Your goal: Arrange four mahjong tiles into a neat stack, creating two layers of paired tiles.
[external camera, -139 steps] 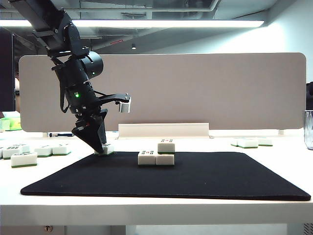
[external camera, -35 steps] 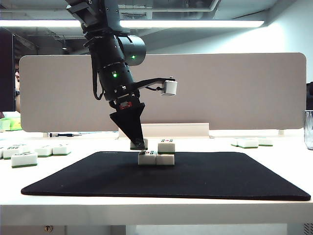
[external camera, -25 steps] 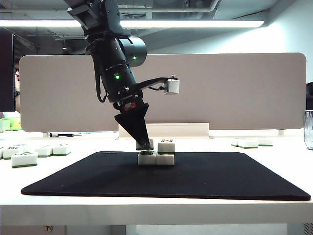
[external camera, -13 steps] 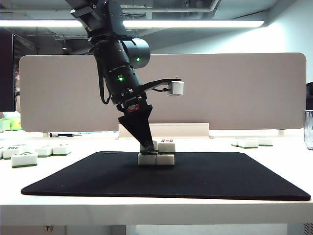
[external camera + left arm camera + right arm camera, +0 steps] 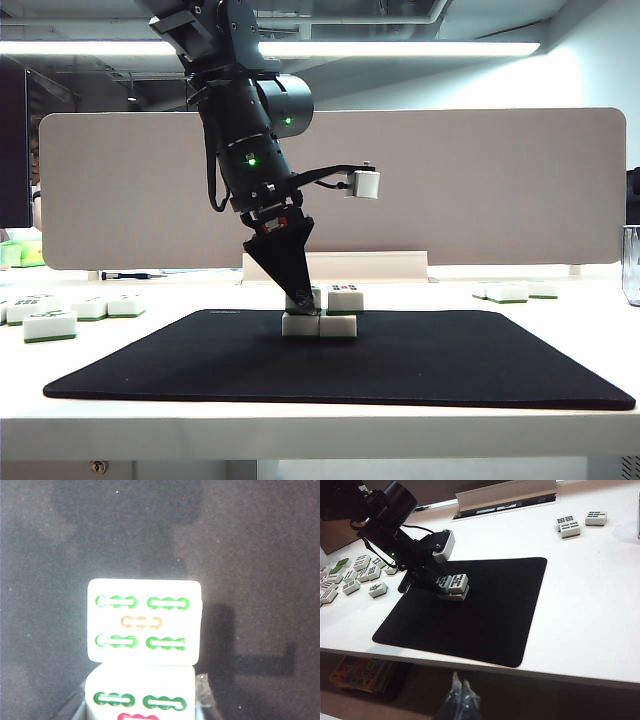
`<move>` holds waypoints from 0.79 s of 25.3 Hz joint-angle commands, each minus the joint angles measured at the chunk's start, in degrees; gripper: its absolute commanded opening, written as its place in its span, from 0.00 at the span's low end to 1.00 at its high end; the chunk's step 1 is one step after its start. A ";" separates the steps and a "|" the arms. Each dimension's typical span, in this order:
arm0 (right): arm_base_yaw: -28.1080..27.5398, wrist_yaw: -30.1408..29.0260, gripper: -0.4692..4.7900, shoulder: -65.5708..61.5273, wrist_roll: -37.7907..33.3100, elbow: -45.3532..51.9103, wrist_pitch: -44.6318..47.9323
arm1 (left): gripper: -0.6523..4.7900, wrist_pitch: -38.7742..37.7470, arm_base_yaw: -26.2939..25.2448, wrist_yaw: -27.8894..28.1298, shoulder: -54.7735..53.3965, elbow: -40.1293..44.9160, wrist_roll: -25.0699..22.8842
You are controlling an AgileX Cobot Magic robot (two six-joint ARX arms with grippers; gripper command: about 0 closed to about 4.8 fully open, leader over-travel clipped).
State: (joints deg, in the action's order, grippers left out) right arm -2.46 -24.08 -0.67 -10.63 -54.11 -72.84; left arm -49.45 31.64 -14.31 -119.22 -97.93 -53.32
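our left gripper (image 5: 303, 301), fingers clamped on the fourth tile (image 5: 140, 700), has come down beside the upper tile (image 5: 344, 297); the stack (image 5: 452, 589) looks nearly finished. our right gripper (image 5: 460, 696) waits, fingers together.

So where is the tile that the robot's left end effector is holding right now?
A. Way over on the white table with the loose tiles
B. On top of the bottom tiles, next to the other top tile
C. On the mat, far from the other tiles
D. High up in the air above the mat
B: the left end effector holds the tile atop the bottom pair, right beside the other top tile on the black mat.
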 commanded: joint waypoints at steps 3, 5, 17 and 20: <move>0.07 -0.07 0.09 0.68 0.17 -0.20 0.63 | 0.57 -0.31 0.02 0.57 -0.11 0.02 -0.24; 0.04 -0.07 0.09 0.68 0.17 -0.20 0.63 | 0.57 -0.20 0.02 0.57 -0.11 0.02 -0.24; 0.07 -0.07 0.09 0.68 0.17 -0.20 0.61 | 0.71 -0.85 0.09 -0.09 0.00 0.00 1.68; 0.07 -0.07 0.09 0.68 0.17 -0.20 0.61 | 0.71 -0.83 0.15 0.00 0.04 -0.02 1.68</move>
State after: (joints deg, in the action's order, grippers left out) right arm -2.46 -24.08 -0.69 -10.63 -54.11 -72.84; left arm -50.17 31.64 -13.93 -119.39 -97.91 -51.77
